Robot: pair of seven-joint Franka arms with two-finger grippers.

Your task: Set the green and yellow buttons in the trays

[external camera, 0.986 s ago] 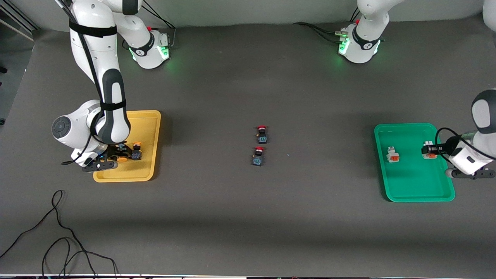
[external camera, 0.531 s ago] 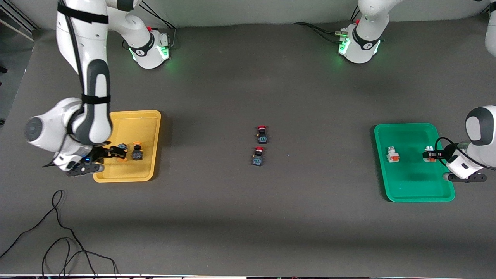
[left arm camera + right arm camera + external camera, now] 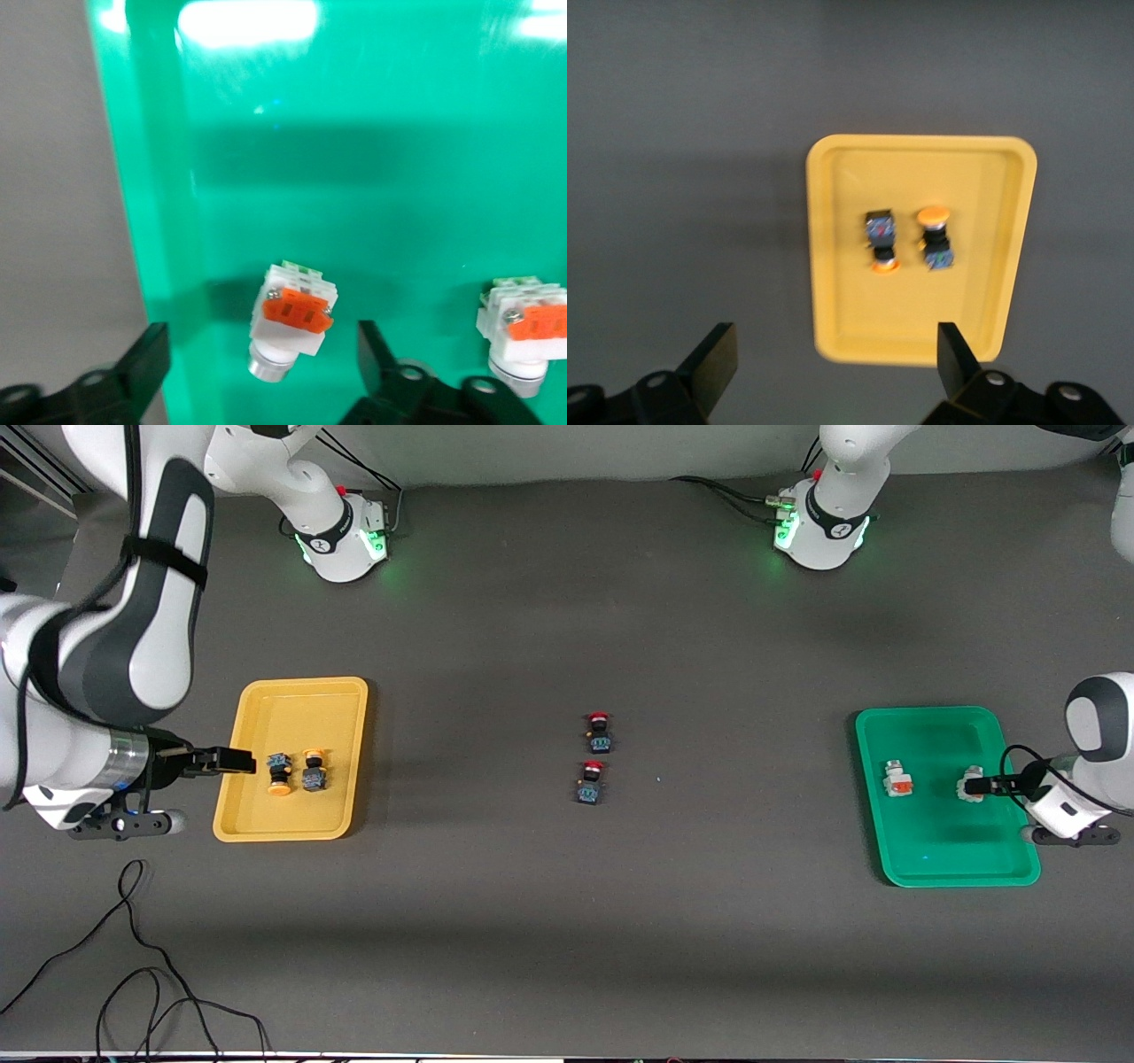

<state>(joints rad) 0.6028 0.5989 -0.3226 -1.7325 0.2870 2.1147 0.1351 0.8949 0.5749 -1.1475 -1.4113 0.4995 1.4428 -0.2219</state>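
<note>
Two dark buttons with orange-yellow caps lie side by side in the yellow tray. My right gripper hangs open and empty over that tray's edge toward the right arm's end; the right wrist view shows both buttons on the tray below the gripper. In the green tray lie two whitish buttons with orange patches. My left gripper stands open around one button, fingers apart from it; the other lies beside.
Two dark buttons with red caps lie on the grey table midway between the trays. A black cable loops on the table near the front camera, toward the right arm's end.
My right gripper opened, left its button in the yellow tray and drew back up off the tray. My left gripper sank, then opened, letting its whitish button rest in the green tray.
</note>
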